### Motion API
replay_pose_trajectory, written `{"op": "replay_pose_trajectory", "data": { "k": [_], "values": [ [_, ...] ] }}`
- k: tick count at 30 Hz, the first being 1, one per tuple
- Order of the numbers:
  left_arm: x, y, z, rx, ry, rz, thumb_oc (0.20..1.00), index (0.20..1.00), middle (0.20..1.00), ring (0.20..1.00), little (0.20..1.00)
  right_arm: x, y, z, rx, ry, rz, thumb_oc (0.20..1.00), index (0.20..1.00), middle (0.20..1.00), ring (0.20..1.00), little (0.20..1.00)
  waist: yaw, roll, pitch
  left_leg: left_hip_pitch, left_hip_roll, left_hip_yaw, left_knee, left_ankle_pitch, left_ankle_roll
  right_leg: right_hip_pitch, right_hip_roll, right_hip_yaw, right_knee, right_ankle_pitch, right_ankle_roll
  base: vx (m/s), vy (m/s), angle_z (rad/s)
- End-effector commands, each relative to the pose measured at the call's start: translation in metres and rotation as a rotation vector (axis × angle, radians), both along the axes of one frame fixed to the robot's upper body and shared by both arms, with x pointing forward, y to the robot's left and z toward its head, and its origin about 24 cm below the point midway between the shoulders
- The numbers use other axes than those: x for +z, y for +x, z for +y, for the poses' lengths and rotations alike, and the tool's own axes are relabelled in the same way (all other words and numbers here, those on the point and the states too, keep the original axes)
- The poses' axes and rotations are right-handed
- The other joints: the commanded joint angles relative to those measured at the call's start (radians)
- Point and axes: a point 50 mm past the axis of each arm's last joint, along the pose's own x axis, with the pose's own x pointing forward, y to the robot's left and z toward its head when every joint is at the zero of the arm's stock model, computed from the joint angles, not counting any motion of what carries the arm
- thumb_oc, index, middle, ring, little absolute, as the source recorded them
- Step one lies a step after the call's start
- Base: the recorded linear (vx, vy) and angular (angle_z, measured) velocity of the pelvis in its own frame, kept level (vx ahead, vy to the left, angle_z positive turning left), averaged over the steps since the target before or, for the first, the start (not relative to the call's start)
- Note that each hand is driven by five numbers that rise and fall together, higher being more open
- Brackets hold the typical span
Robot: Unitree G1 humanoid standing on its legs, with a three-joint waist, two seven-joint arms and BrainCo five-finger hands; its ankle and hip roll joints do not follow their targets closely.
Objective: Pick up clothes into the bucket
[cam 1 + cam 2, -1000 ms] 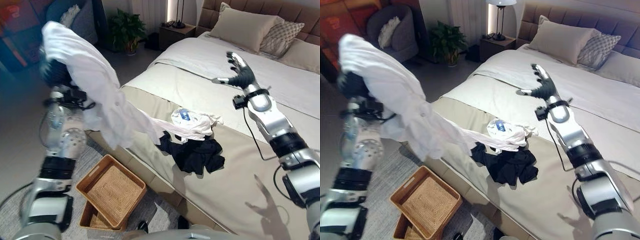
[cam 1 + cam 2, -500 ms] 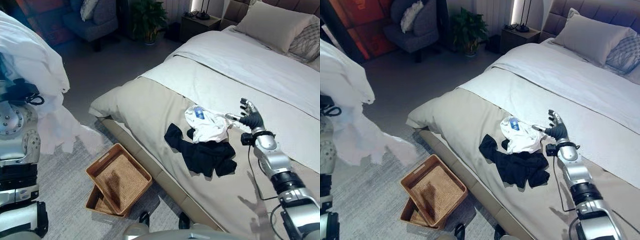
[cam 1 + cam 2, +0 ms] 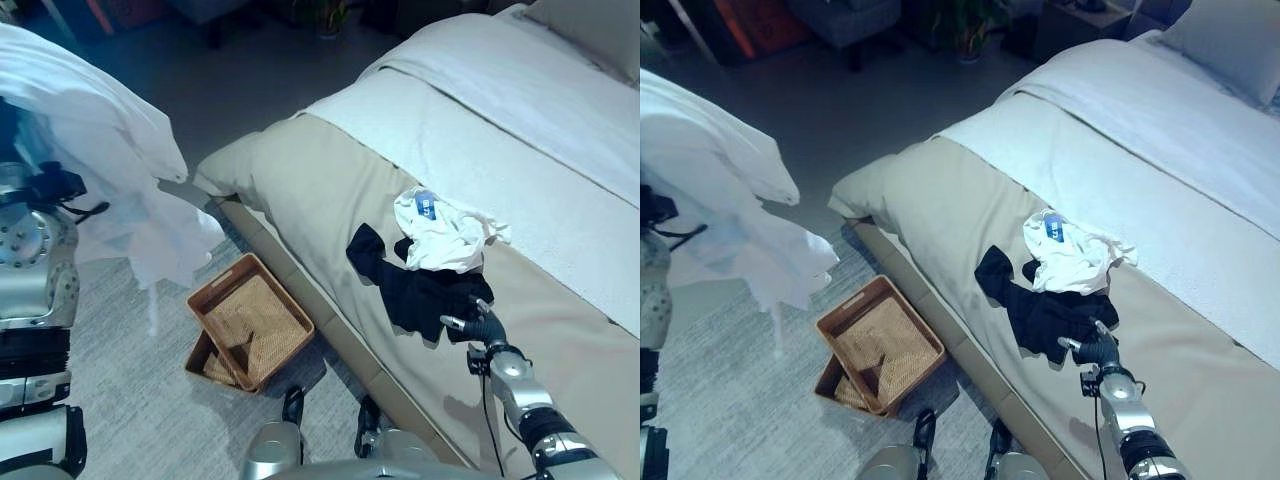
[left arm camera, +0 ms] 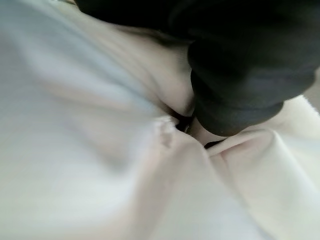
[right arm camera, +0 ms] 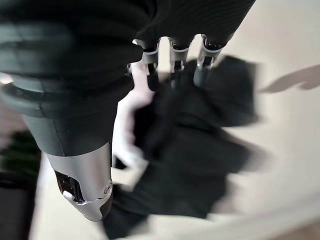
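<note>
A robot stands at the foot of a bed [image 3: 330,180], partway through tidying clothes. Its left hand [image 4: 235,75] is raised high, buried in a white shirt [image 3: 110,170], its fingers gripping the cloth. The shirt hangs from that hand with its long axis running downward, its loose end dangling above and just to one side of the wicker basket [image 3: 255,320] on the floor. The basket looks empty, so nothing appears delivered yet. The right hand [image 3: 478,325] moves low above the bed, fingers spread and relaxed, holding nothing, its tips at the edge of a crumpled black garment [image 3: 415,290]. Beyond that lies a white garment [image 3: 445,240], also waiting.
</note>
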Motion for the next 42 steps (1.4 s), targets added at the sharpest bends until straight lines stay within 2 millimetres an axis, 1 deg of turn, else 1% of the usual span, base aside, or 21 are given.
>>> {"op": "replay_pose_trajectory", "data": {
  "k": [1, 4, 6, 7, 9, 13, 15, 20, 21, 22, 26, 28, 29, 30, 31, 32, 33, 36, 38, 39, 42],
  "values": [
    [0.023, -0.009, 0.007, 0.083, 0.120, -0.061, 0.200, 0.200, 0.200, 0.200, 0.200, 0.002, 0.002, 0.005, 0.047, -0.044, -0.028, 1.000, 1.000, 1.000, 1.000, 1.000, 0.000, -0.026, -0.031, -0.063, -0.045, -0.026, 0.107, -0.059, 0.026, -0.034, -0.084, -0.019, 0.148, -0.063, 0.067, -0.07, 0.002, 0.06],
    [0.019, -0.011, 0.017, 0.180, 0.173, -0.011, 0.200, 0.200, 0.200, 0.200, 0.200, -0.009, -0.011, 0.006, 0.030, -0.036, 0.013, 1.000, 1.000, 1.000, 1.000, 1.000, -0.002, -0.032, -0.007, -0.093, -0.043, -0.032, 0.119, -0.052, 0.025, -0.058, -0.086, -0.021, 0.156, -0.059, 0.066, -0.07, 0.010, 0.05],
    [0.014, -0.012, 0.020, 0.204, 0.183, 0.014, 0.200, 0.200, 0.200, 0.200, 0.200, -0.014, -0.018, 0.006, 0.033, -0.045, 0.042, 1.000, 1.000, 1.000, 1.000, 1.000, -0.003, -0.036, 0.009, -0.108, -0.042, -0.035, 0.122, -0.047, 0.025, -0.071, -0.086, -0.024, 0.159, -0.057, 0.065, -0.04, 0.001, 0.08],
    [0.014, -0.012, 0.021, 0.205, 0.183, 0.014, 0.200, 0.200, 0.200, 0.200, 0.200, -0.015, -0.018, 0.006, 0.034, -0.045, 0.042, 1.000, 1.000, 1.000, 1.000, 1.000, -0.004, -0.036, 0.008, -0.109, -0.042, -0.036, 0.123, -0.047, 0.025, -0.072, -0.086, -0.024, 0.159, -0.057, 0.065, -0.04, 0.013, 0.09],
    [0.002, -0.010, 0.026, 0.230, 0.161, 0.057, 0.200, 0.200, 0.200, 0.200, 0.200, -0.018, -0.023, 0.005, 0.024, -0.043, 0.056, 1.000, 1.000, 1.000, 1.000, 1.000, -0.009, -0.040, 0.025, -0.124, -0.041, -0.036, 0.125, -0.043, 0.023, -0.090, -0.087, -0.020, 0.161, -0.053, 0.065, -0.05, 0.024, 0.05],
    [-0.016, -0.003, 0.026, 0.214, 0.115, 0.112, 0.200, 0.200, 0.200, 0.200, 0.200, -0.017, -0.022, 0.001, 0.012, -0.063, 0.058, 1.000, 1.000, 1.000, 1.000, 1.000, -0.015, -0.040, 0.051, -0.148, -0.040, -0.033, 0.128, -0.037, 0.022, -0.117, -0.090, -0.015, 0.171, -0.051, 0.063, -0.05, 0.033, -0.02],
    [-0.025, -0.001, 0.024, 0.202, 0.087, 0.131, 0.200, 0.200, 0.200, 0.200, 0.200, -0.013, -0.017, 0.001, 0.012, -0.067, 0.037, 1.000, 1.000, 1.000, 1.000, 1.000, -0.017, -0.040, 0.065, -0.160, -0.041, -0.029, 0.135, -0.038, 0.023, -0.133, -0.090, -0.008, 0.178, -0.050, 0.062, -0.05, 0.032, 0.00],
    [-0.051, 0.011, 0.012, 0.142, 0.060, 0.215, 0.200, 0.200, 0.200, 0.200, 0.200, -0.002, -0.003, 0.004, 0.022, -0.072, -0.029, 1.000, 1.000, 1.000, 1.000, 1.000, -0.028, -0.046, 0.105, -0.197, -0.036, -0.019, 0.161, -0.039, 0.022, -0.174, -0.093, 0.008, 0.195, -0.047, 0.060, -0.04, 0.024, -0.03],
    [-0.051, 0.011, 0.011, 0.142, 0.059, 0.214, 0.200, 0.200, 0.200, 0.200, 0.200, -0.002, -0.003, 0.004, 0.021, -0.072, -0.029, 1.000, 1.000, 1.000, 1.000, 1.000, -0.027, -0.045, 0.104, -0.199, -0.035, -0.018, 0.162, -0.040, 0.022, -0.176, -0.093, 0.009, 0.196, -0.047, 0.060, -0.05, 0.014, -0.06],
    [-0.061, 0.017, 0.006, 0.116, 0.032, 0.249, 0.200, 0.200, 0.200, 0.200, 0.200, 0.003, 0.005, 0.008, 0.035, -0.070, -0.060, 1.000, 1.000, 1.000, 1.000, 1.000, -0.034, -0.049, 0.122, -0.216, -0.032, -0.014, 0.174, -0.041, 0.022, -0.196, -0.094, 0.019, 0.204, -0.046, 0.058, -0.05, 0.016, -0.11],
    [-0.077, 0.029, -0.008, 0.049, 0.020, 0.311, 0.200, 0.200, 0.200, 0.200, 0.200, 0.015, 0.018, 0.014, 0.066, -0.076, -0.124, 1.000, 1.000, 1.000, 1.000, 1.000, -0.047, -0.060, 0.159, -0.264, -0.028, -0.001, 0.218, -0.051, 0.024, -0.244, -0.095, 0.042, 0.227, -0.044, 0.054, -0.05, 0.028, -0.16],
    [-0.079, 0.034, -0.011, 0.035, 0.024, 0.323, 0.200, 0.200, 0.200, 0.200, 0.200, 0.019, 0.022, 0.015, 0.072, -0.082, -0.139, 1.000, 1.000, 1.000, 1.000, 1.000, -0.049, -0.063, 0.165, -0.281, -0.027, 0.002, 0.237, -0.057, 0.025, -0.260, -0.096, 0.048, 0.237, -0.045, 0.053, -0.04, 0.028, -0.09],
    [-0.081, 0.040, -0.022, -0.006, 0.027, 0.329, 0.200, 0.200, 0.200, 0.200, 0.200, 0.023, 0.029, 0.018, 0.082, -0.086, -0.160, 1.000, 1.000, 1.000, 1.000, 1.000, -0.056, -0.066, 0.180, -0.307, -0.027, 0.007, 0.262, -0.065, 0.029, -0.287, -0.094, 0.061, 0.254, -0.046, 0.051, -0.04, 0.044, -0.12],
    [-0.082, 0.043, -0.027, -0.024, 0.034, 0.339, 0.200, 0.200, 0.200, 0.200, 0.200, 0.026, 0.032, 0.019, 0.086, -0.092, -0.171, 1.000, 1.000, 1.000, 1.000, 1.000, -0.056, -0.068, 0.188, -0.318, -0.024, 0.013, 0.277, -0.077, 0.031, -0.299, -0.090, 0.069, 0.264, -0.052, 0.051, -0.07, 0.057, -0.19],
    [-0.083, 0.046, -0.033, -0.043, 0.044, 0.342, 0.200, 0.200, 0.200, 0.200, 0.200, 0.027, 0.034, 0.020, 0.092, -0.099, -0.174, 1.000, 1.000, 1.000, 1.000, 1.000, -0.062, -0.072, 0.197, -0.331, -0.025, 0.014, 0.284, -0.073, 0.033, -0.314, -0.091, 0.073, 0.270, -0.046, 0.051, -0.04, 0.038, -0.17],
    [-0.083, 0.049, -0.038, -0.058, 0.050, 0.347, 0.200, 0.200, 0.200, 0.200, 0.200, 0.030, 0.037, 0.020, 0.095, -0.105, -0.184, 1.000, 1.000, 1.000, 1.000, 1.000, -0.063, -0.072, 0.205, -0.341, -0.024, 0.018, 0.300, -0.083, 0.034, -0.325, -0.088, 0.080, 0.281, -0.052, 0.049, -0.06, 0.036, -0.24],
    [-0.085, 0.051, -0.042, -0.068, 0.052, 0.353, 0.200, 0.200, 0.200, 0.200, 0.200, 0.031, 0.039, 0.021, 0.096, -0.108, -0.192, 1.000, 1.000, 1.000, 1.000, 1.000, -0.068, -0.075, 0.209, -0.353, -0.025, 0.020, 0.302, -0.078, 0.035, -0.336, -0.090, 0.081, 0.282, -0.047, 0.049, -0.03, 0.025, -0.17],
    [-0.091, 0.059, -0.054, -0.092, 0.062, 0.387, 0.200, 0.200, 0.200, 0.200, 0.200, 0.037, 0.044, 0.021, 0.096, -0.121, -0.217, 1.000, 1.000, 1.000, 1.000, 1.000, -0.078, -0.076, 0.220, -0.385, -0.024, 0.025, 0.325, -0.089, 0.037, -0.369, -0.087, 0.093, 0.301, -0.055, 0.048, -0.03, 0.025, -0.12],
    [-0.092, 0.060, -0.056, -0.091, 0.064, 0.393, 0.200, 0.200, 0.200, 0.200, 0.200, 0.038, 0.045, 0.020, 0.092, -0.122, -0.223, 1.000, 1.000, 1.000, 1.000, 1.000, -0.081, -0.076, 0.220, -0.395, -0.024, 0.026, 0.331, -0.091, 0.038, -0.380, -0.087, 0.096, 0.307, -0.056, 0.048, -0.02, 0.020, -0.13],
    [-0.103, 0.065, -0.056, -0.069, 0.066, 0.448, 0.200, 0.200, 0.200, 0.200, 0.200, 0.042, 0.047, 0.020, 0.095, -0.131, -0.242, 1.000, 1.000, 1.000, 1.000, 1.000, -0.092, -0.080, 0.220, -0.425, -0.024, 0.032, 0.350, -0.098, 0.041, -0.416, -0.086, 0.101, 0.324, -0.058, 0.046, -0.04, 0.026, -0.09],
    [-0.106, 0.068, -0.055, -0.045, 0.073, 0.470, 0.200, 0.200, 0.200, 0.200, 0.200, 0.046, 0.049, 0.018, 0.089, -0.135, -0.260, 1.000, 1.000, 1.000, 1.000, 1.000, -0.099, -0.083, 0.220, -0.458, -0.024, 0.037, 0.375, -0.104, 0.042, -0.447, -0.087, 0.106, 0.340, -0.060, 0.045, -0.03, 0.016, -0.03]
  ]
}}
